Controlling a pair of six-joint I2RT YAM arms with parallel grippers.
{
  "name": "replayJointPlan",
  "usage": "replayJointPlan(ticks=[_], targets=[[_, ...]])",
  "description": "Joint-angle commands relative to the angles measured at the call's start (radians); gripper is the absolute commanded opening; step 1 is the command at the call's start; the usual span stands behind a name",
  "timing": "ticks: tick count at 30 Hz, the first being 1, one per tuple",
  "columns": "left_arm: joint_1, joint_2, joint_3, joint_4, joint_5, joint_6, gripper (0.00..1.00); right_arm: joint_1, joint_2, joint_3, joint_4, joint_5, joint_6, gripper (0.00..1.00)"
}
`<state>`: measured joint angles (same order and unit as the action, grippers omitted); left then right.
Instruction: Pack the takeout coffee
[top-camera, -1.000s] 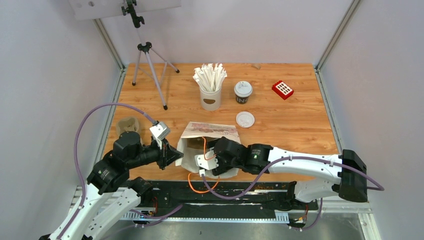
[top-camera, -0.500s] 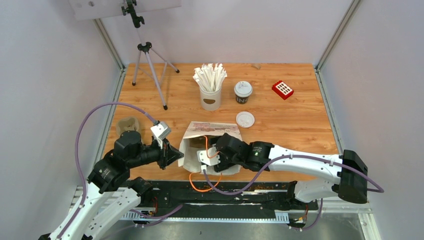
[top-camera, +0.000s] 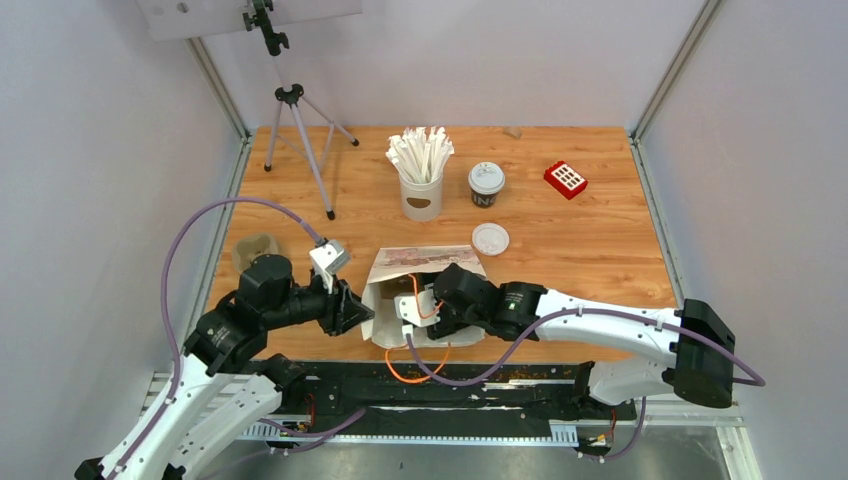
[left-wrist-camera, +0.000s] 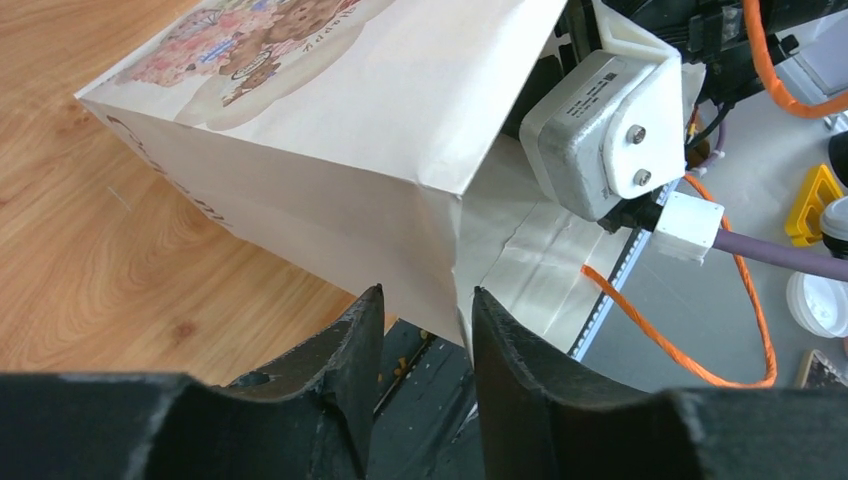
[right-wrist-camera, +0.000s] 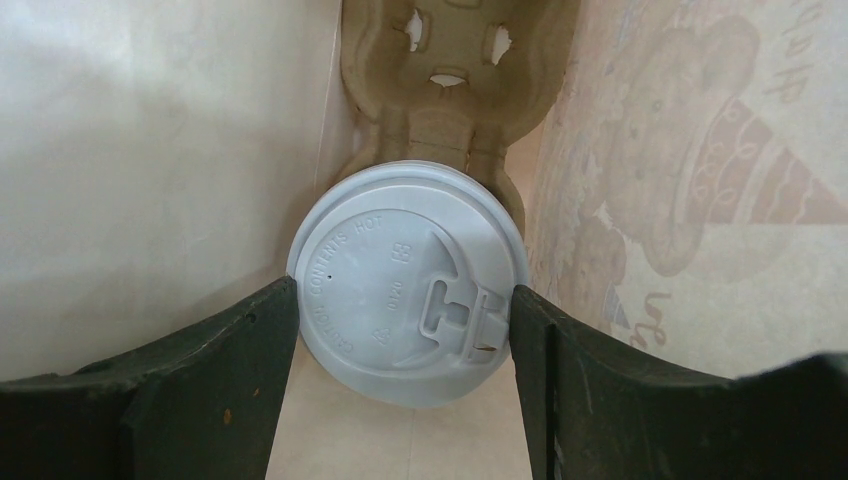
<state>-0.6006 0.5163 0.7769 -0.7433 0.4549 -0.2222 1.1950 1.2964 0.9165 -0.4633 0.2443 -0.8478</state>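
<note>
Presently one lidded coffee cup (right-wrist-camera: 405, 285) sits inside the paper bag (left-wrist-camera: 300, 130), at the near end of the beige pulp carrier (right-wrist-camera: 450, 60), the right pincer (right-wrist-camera: 403, 300) clamped on its lid from both sides. At the bag's mouth the left pincer (left-wrist-camera: 428, 330) stands parted, the paper's edge loose between its fingers. Farther off, the second coffee cup (top-camera: 486, 183) stands on the table (top-camera: 600, 250) beside the cup of sticks (top-camera: 422, 175)

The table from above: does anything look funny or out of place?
Yes: a loose white lid lies flat on the table behind the paper bag, no cup under it. The brown cup nearby has its own.
</note>
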Motion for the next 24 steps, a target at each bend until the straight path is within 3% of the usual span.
replayJointPlan(ticks=[1,4,16,20,24], targets=[[0.003,0.041,0.013,0.006,0.002,-0.005,0.47,-0.005,0.003,0.007,0.045,-0.01,-0.005,0.68],[0.003,0.061,0.021,0.006,0.001,-0.002,0.46,-0.005,-0.004,0.008,0.037,-0.002,0.0,0.68],[0.003,0.061,0.038,0.002,-0.017,0.01,0.07,-0.01,-0.057,-0.033,0.04,0.067,0.016,0.67],[0.002,0.08,0.061,0.0,-0.012,0.003,0.0,-0.01,-0.056,-0.028,0.037,0.084,0.031,0.66],[0.002,0.093,0.074,-0.005,-0.012,-0.005,0.0,-0.008,-0.058,-0.017,0.038,0.085,0.018,0.66]])
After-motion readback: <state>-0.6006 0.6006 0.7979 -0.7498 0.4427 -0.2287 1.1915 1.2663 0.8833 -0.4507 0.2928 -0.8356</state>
